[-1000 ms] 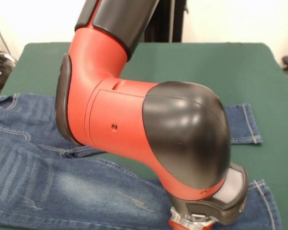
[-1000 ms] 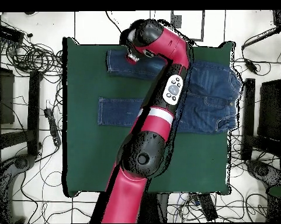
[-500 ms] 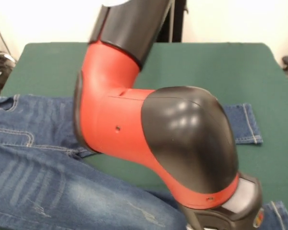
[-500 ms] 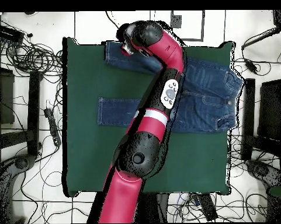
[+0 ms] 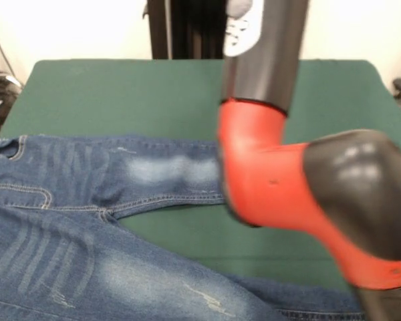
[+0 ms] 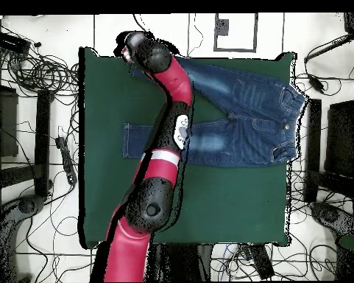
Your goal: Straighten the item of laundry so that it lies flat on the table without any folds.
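**Operator:** Report gripper status.

**Arm:** My gripper [image 6: 129, 46] is at the table [image 6: 106, 147] edge farthest from my base. It is closed, but whether it is holding cloth, I cannot tell; my wrist housing hides it from above, and the front view shows only my elbow.

**Operator:** Location of the jeans [image 6: 238, 121]?

**Arm:** One leg runs from right beside my gripper to the waistband [image 6: 294, 118], well away from it. The other leg [image 6: 146, 140] lies nearer my base, passing under my forearm.
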`<state>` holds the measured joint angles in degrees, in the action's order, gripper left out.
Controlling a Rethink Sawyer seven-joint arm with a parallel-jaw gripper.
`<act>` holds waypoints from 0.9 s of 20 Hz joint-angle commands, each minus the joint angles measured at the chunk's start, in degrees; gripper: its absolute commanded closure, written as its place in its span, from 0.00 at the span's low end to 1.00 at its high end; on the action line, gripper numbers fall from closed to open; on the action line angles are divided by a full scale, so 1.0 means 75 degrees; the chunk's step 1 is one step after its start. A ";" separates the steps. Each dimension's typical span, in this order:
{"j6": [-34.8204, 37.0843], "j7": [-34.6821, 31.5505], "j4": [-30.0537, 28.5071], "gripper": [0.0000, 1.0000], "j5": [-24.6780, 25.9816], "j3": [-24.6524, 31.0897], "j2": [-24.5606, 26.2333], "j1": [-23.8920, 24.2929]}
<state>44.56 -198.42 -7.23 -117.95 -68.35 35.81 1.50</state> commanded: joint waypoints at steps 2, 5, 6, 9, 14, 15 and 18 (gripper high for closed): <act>0.0322 -0.0573 -0.0782 1.00 0.0363 0.2136 -0.0256 -0.0826; 0.1141 -0.0370 -0.1822 1.00 0.1022 0.2539 -0.0918 -0.0982; 0.1683 -0.0170 -0.2273 1.00 0.1358 0.2624 -0.1231 -0.0959; 0.2961 0.0563 -0.3138 1.00 0.2384 0.2794 -0.1942 -0.0764; 0.3976 0.1321 -0.3235 1.00 0.3907 0.2907 -0.2466 -0.0266; 0.4034 0.1378 -0.3193 1.00 0.4113 0.2945 -0.2513 -0.0201; 0.4421 0.1606 -0.2804 1.00 0.4745 0.2922 -0.2567 0.0163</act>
<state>70.51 -198.42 -19.90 -91.35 -54.15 21.07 -1.13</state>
